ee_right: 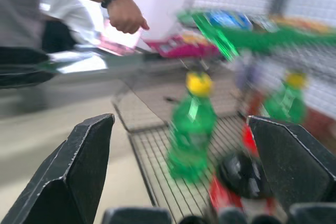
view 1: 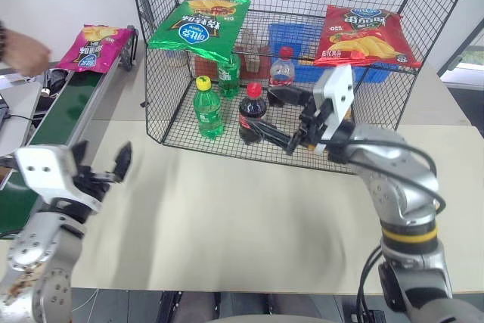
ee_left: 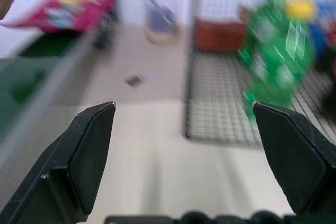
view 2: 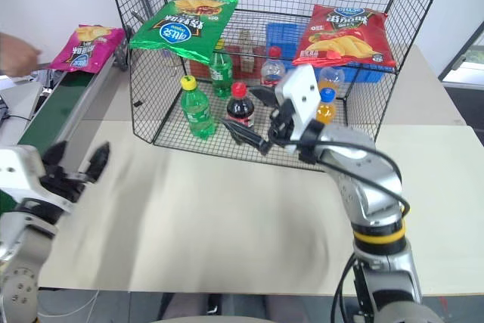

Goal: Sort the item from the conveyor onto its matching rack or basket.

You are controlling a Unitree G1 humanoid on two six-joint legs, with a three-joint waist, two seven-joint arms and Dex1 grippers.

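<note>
Pink chip bag (view 1: 94, 47) on conveyor (view 1: 57, 115), seemingly well beyond left end effector (view 1: 102, 166)

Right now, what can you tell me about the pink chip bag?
The pink chip bag is a shiny, crinkly magenta packet with a blue oval logo, white lettering and a picture of yellow chips. It looks puffed and unopened. It lies flat at the far end of the dark-green conveyor, just left of the black wire rack. Neither gripper touches it. A person's hand hovers close beside it, apparently not touching it.
</note>
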